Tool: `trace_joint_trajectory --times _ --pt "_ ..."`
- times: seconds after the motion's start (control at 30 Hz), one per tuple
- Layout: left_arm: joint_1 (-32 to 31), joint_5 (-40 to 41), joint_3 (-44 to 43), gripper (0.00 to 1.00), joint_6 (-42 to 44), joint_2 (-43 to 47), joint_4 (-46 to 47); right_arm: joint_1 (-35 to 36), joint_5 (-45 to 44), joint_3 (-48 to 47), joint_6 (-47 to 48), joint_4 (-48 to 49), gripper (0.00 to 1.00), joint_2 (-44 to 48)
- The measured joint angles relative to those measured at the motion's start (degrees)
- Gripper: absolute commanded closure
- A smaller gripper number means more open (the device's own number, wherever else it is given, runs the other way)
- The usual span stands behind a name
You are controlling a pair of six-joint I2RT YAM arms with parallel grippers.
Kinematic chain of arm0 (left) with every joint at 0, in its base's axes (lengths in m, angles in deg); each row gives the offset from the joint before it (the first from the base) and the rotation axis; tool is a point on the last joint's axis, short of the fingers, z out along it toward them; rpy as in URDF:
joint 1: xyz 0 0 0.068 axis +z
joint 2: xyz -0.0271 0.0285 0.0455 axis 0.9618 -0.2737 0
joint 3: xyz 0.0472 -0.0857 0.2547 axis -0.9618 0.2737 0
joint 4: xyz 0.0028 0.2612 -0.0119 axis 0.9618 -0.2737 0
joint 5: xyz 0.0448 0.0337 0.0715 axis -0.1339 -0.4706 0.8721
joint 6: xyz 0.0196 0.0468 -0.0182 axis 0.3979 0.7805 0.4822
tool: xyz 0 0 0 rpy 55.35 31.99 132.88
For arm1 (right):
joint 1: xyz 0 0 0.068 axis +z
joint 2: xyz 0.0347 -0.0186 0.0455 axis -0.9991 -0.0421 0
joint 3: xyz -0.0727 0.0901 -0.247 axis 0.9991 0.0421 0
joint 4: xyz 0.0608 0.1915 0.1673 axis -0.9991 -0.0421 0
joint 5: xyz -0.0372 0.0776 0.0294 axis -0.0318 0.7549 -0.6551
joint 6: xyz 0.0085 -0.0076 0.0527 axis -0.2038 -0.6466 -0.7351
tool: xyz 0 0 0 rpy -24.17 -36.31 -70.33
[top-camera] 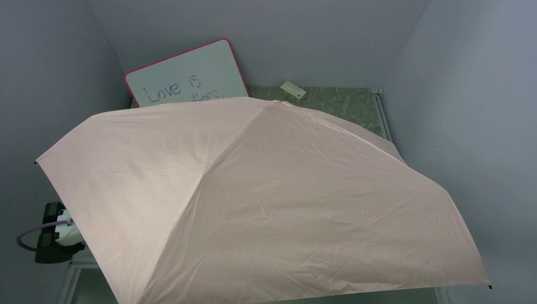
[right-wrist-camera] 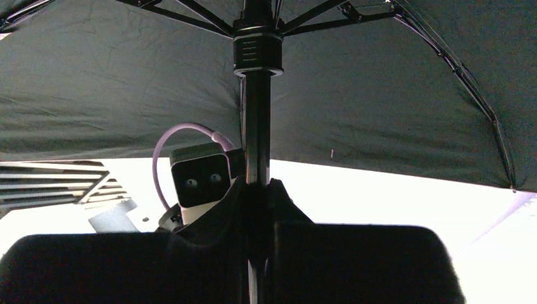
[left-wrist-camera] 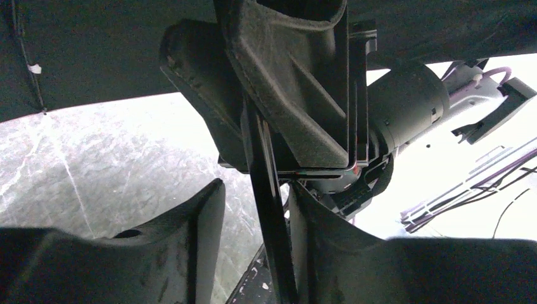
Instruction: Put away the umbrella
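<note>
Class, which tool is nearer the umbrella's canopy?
Right. The right tool grips the shaft higher up; the left tool straddles the shaft below it, farther from the canopy.

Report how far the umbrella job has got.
Done: nothing yet. The umbrella stands fully open over the table. In hand: the right gripper is shut on the shaft below the runner, and the left gripper has its jaws open on either side of the shaft. Left: collapsing the canopy and folding it away.

Pink-framed whiteboard (top-camera: 190, 69) — handwritten "Love is"; line below mostly hidden — unreadable.
</note>
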Motion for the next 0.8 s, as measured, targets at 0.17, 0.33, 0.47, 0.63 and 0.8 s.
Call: trace_joint_trajectory --times 0.17,0.33,0.47,0.63,0.8 --pt "0.07 -1.22 0.0 0.79 -0.55 -0.04 0.5 -0.11 0.28 0.0 0.04 -0.07 1.0 -0.07" --pt "0.13 -1.27 0.0 0.95 -2.6 -0.35 0.61 -0.37 0.48 0.0 1.92 0.15 1.0 0.11" --pt "0.13 -1.2 -0.02 0.95 -3.19 -0.52 0.85 -0.35 0.57 0.0 3.63 -1.49 0.84 1.27" --pt "0.13 -0.85 -0.02 0.95 -2.71 -0.52 -0.5 -0.15 -0.76 0.7 4.66 -6.12 0.54 4.98" --pt "0.24 1.99 -0.11 0.95 -2.45 -0.55 -3.17 -0.15 -3.45 1.68 5.55 -9.75 0.46 8.63"
